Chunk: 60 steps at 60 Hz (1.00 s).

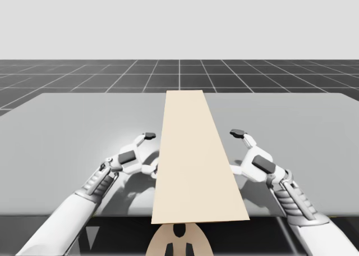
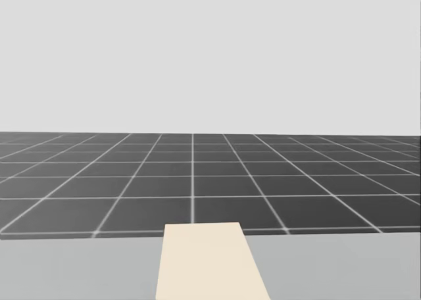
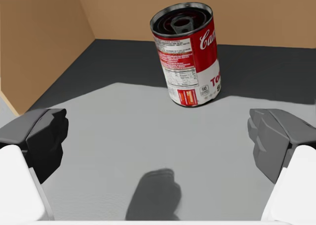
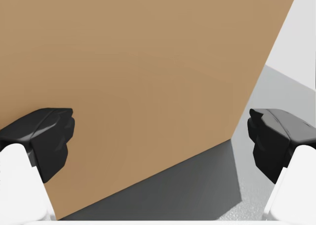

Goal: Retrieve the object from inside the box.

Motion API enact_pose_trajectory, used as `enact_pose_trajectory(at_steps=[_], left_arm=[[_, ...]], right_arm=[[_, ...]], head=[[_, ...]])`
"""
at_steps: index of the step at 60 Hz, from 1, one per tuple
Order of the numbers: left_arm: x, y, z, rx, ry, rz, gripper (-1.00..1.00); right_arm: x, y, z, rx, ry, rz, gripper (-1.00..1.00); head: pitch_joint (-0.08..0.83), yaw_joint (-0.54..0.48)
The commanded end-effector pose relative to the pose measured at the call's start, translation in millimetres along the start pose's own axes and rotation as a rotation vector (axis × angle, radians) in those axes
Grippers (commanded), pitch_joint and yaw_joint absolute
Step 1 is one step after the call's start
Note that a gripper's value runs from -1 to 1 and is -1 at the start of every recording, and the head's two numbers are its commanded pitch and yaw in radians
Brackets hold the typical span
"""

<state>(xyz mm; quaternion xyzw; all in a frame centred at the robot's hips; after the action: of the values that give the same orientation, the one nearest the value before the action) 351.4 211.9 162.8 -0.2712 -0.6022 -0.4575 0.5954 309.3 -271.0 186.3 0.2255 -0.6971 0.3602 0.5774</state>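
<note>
One can (image 3: pixel 189 55), red and white, stands on end inside the box (image 3: pixel 44 37), its long axis pointing up and its dark top rim turned towards us. It sits where the lit part of the floor meets the shade, nearer the back wall than the opening. Brown walls close it in behind and on one side. Our left gripper (image 3: pixel 159 136) looks straight into that opening. The can lies ahead of it, a little off the midline between the fingers and well apart from both. Those fingers are spread wide and hold nothing. We judge that the reach is a forward push along the floor with a small sideways correction, so that the fingers pass either side of the upright can. Our right gripper (image 4: pixel 160 136) also has its fingers wide apart and empty, but it faces the box's blank outer wall, so the can is shut off from it. The left arm is therefore both the nearer one and the one with a way in. From above, the box stands tall in the middle of the table (image 1: pixel 67 127), with one gripper just beside each flank.
</note>
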Motion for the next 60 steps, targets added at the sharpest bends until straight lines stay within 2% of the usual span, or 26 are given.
enact_pose_trajectory(at_steps=[1,11,13,15,18,25,33,35,40,43,50,51,52,53,54,55,56,60], left_arm=[[-2,10.4,-31,-0.077,-0.077,0.018,-1.0],[-17,20.3,-67,-0.16,-0.137,0.071,-1.0],[-21,20.9,-76,-0.19,-0.151,0.094,-1.0],[-23,21.7,-81,-0.19,-0.157,0.09,-1.0],[-28,22.6,-92,-0.205,-0.174,0.112,-1.0],[-36,22.4,-109,-0.218,-0.186,0.119,-1.0],[-44,14.2,-128,-0.341,-0.172,0.18,-1.0],[-46,10.9,-133,-0.364,-0.164,0.184,-1.0],[-49,3.5,-142,-0.425,-0.131,0.164,-1.0],[-49,-0.3,-147,-0.457,-0.112,0.169,-1.0],[-49,-3.3,-150,-0.482,-0.118,0.156,-1.0],[-49,-3.1,-150,-0.476,-0.121,0.151,-0.82],[-49,-2.9,-150,-0.473,-0.122,0.15,-0.76],[-48,-2.2,-149,-0.465,-0.129,0.153,-0.38],[-49,-2.0,-149,-0.464,-0.132,0.155,-0.09],[-49,-1.7,-148,-0.463,-0.135,0.154,0.8],[-48,-0.9,-147,-0.457,-0.141,0.151,0.92],[-47,0.4,-142,-0.453,-0.149,0.153,0.99]], right_arm=[[0,5.5,-2,0.035,-0.028,0.016,-1.0],[-1,7.6,-2,0.032,-0.03,0.036,-1.0],[-1,8.5,-2,0.032,-0.035,0.045,-1.0],[-1,8.6,-2,0.032,-0.036,0.047,-1.0],[-1,8.7,-1,0.03,-0.036,0.051,-1.0],[-1,8.9,-1,0.022,-0.039,0.06,-1.0],[-1,9.5,-1,0.022,-0.04,0.063,-1.0],[-1,9.5,-1,0.019,-0.039,0.066,-1.0],[-1,9.4,0,0.014,-0.038,0.068,-1.0],[-1,9.3,0,0.012,-0.039,0.067,-1.0],[-1,9.0,1,0.004,-0.04,0.072,-1.0],[-1,9.0,1,0.001,-0.039,0.075,-1.0],[-1,9.1,1,0.0,-0.039,0.075,-1.0],[-1,9.1,1,0.0,-0.038,0.075,-1.0],[-1,9.1,1,0.001,-0.037,0.075,-1.0],[-1,9.1,1,0.001,-0.037,0.075,-1.0],[-1,9.3,0,0.002,-0.037,0.077,-1.0],[-1,9.6,1,0.002,-0.036,0.081,-1.0]], head=[[0.002,-0.06],[0.001,-0.07],[0.002,-0.07],[0.003,-0.07],[0.005,-0.07],[0.008,-0.08],[0.01,-0.08],[0.01,-0.09],[0.013,-0.09],[0.015,-0.09],[0.019,-0.1],[0.019,-0.1],[0.019,-0.1],[0.019,-0.1],[0.019,-0.1],[0.019,-0.09],[0.017,-0.09],[0.015,-0.09]])
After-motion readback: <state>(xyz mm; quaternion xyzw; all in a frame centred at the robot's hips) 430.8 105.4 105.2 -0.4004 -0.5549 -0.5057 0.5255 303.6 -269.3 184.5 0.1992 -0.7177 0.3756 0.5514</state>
